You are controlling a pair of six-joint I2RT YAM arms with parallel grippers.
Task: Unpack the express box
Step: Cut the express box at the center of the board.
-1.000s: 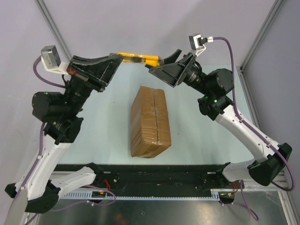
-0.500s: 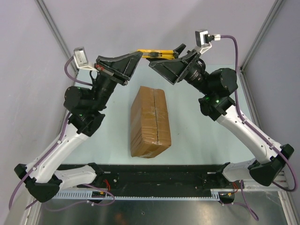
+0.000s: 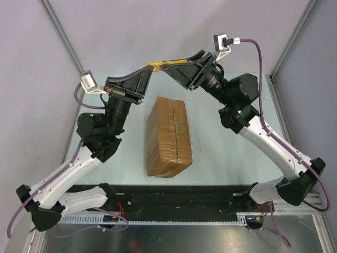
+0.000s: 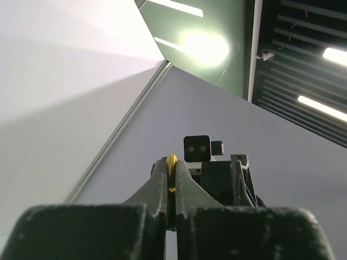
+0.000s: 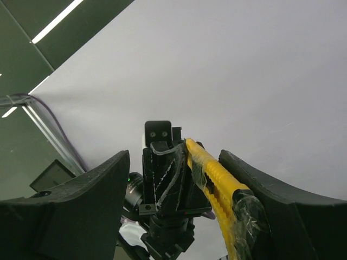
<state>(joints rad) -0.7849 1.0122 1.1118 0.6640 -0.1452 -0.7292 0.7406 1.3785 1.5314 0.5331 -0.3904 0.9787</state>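
Observation:
The express box (image 3: 168, 138), a brown taped carton, lies shut on the table between both arms. High above its far end, my left gripper (image 3: 151, 69) is shut on one end of a yellow utility knife (image 3: 167, 64). In the left wrist view the fingers (image 4: 157, 187) pinch the thin yellow edge of the knife (image 4: 171, 162). My right gripper (image 3: 183, 62) faces it, jaws apart around the knife's other end. In the right wrist view the knife (image 5: 217, 179) lies against the right finger (image 5: 271, 200), with a wide gap to the left finger (image 5: 92, 195).
Grey walls and metal frame posts (image 3: 60, 31) enclose the pale table (image 3: 226, 153). The arms' bases and a black rail (image 3: 174, 197) run along the near edge. The left gripper (image 5: 168, 173) fills the centre of the right wrist view.
The left arm has swung right, carrying the knife toward the right gripper. The right gripper has come around the knife's free end, and its jaws have narrowed somewhat.

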